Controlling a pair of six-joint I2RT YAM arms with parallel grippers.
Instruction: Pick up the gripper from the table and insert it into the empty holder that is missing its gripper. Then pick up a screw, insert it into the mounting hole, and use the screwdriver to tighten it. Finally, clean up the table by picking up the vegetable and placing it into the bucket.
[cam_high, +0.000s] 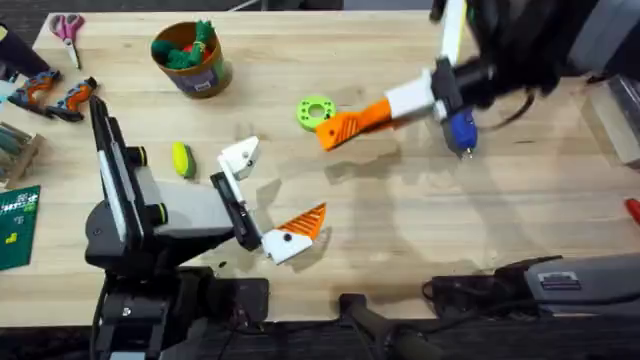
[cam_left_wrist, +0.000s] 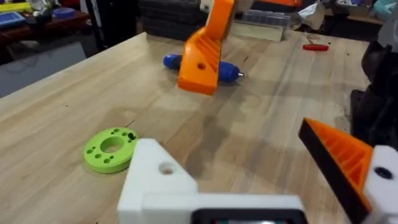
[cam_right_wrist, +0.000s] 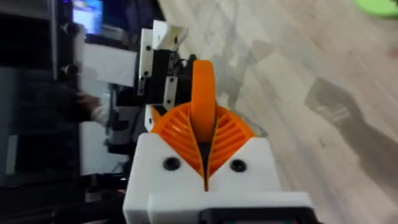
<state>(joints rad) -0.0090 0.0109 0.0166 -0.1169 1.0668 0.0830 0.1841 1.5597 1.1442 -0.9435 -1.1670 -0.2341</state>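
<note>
Overhead view, clock directions taken from the table's middle.

- Right gripper: at about 1–2 o'clock, above the table. In its wrist view the two ribbed pads are pressed together on the gripper, which stands out beyond them as a narrow orange blade.
- Left gripper: spread wide and carrying nothing. One finger bears an orange wedge. The other is the holder, a bare white block at roughly 9–10 o'clock with its mounting hole facing up.
- Screwdriver: lying on the table at 2 o'clock, just beside the right wrist.
- Vegetable: at 9 o'clock, just beyond the holder.
- Bucket: at 10–11 o'clock.
- Green ring disc: close to the right gripper's tip.
- No screw identified; too small to tell.

Handling, as a judgement:
- The gripper looks like light, rigid printed plastic. Its ribbed face should key against the pads and its smooth flanks less so.
- The present hold is near the narrow tip, so the long free end can lever if it meets the holder off-axis.
- Approach should line up with the holder's face, with the mating end kept clear of the pads.
- The holder is stiff, but it sits on an open finger and may give sideways under push.
</note>
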